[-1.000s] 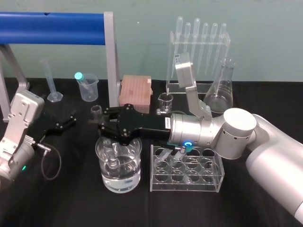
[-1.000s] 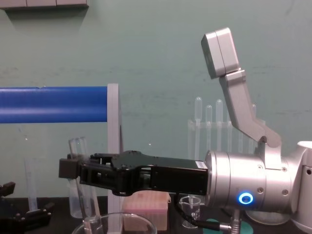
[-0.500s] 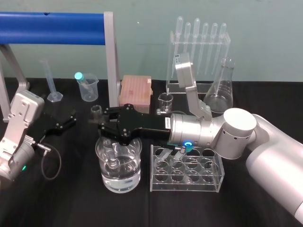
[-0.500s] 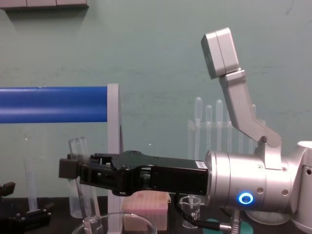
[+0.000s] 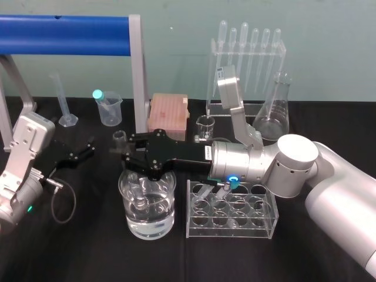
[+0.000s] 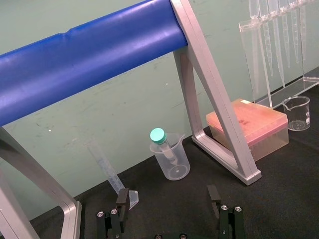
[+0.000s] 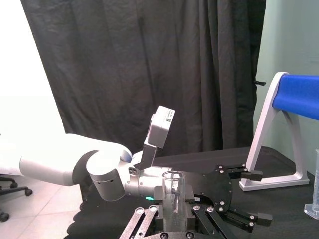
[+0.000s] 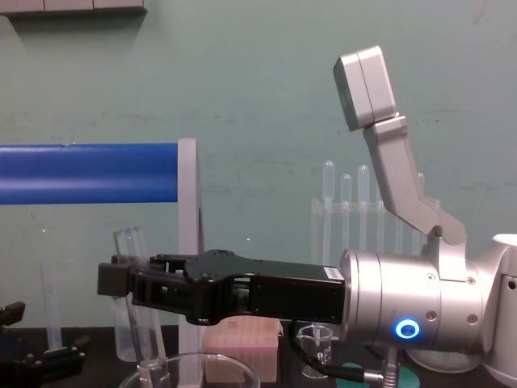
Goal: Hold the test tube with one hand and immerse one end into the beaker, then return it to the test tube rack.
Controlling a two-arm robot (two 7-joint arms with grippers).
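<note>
Clamping the test tube (image 8: pixel 132 252) in the right gripper (image 5: pixel 126 151), jaws closed on the glass a bit below the flared rim, nothing else in the grip. Hanging the tube near vertical with a slight lean, straight down from the gripper into the large beaker (image 5: pixel 169 218). Looks dipped: lower end inside the beaker wall, seemingly at the water, depth hard to confirm through the glass. Same in the right wrist view: test tube (image 7: pixel 173 196) upright between the jaws.

Judging the dip as about done, return not yet made. Test tube rack (image 5: pixel 232 230) just beside the beaker, back toward the wrist side of the right gripper, under the forearm. So: lift along the tube's long axis to clear the beaker rim, then pull back toward the wrist and lower into a free hole, axis upright. Risk: clipping the rim or rack top because of the lean.

Left gripper (image 5: pixel 75 154) parked well apart from the right gripper, beyond its tips, low over the bench (image 5: pixel 88 247), fingers (image 6: pixel 122 201) spread wide, empty. Right arm nearer; no handover needed.
</note>
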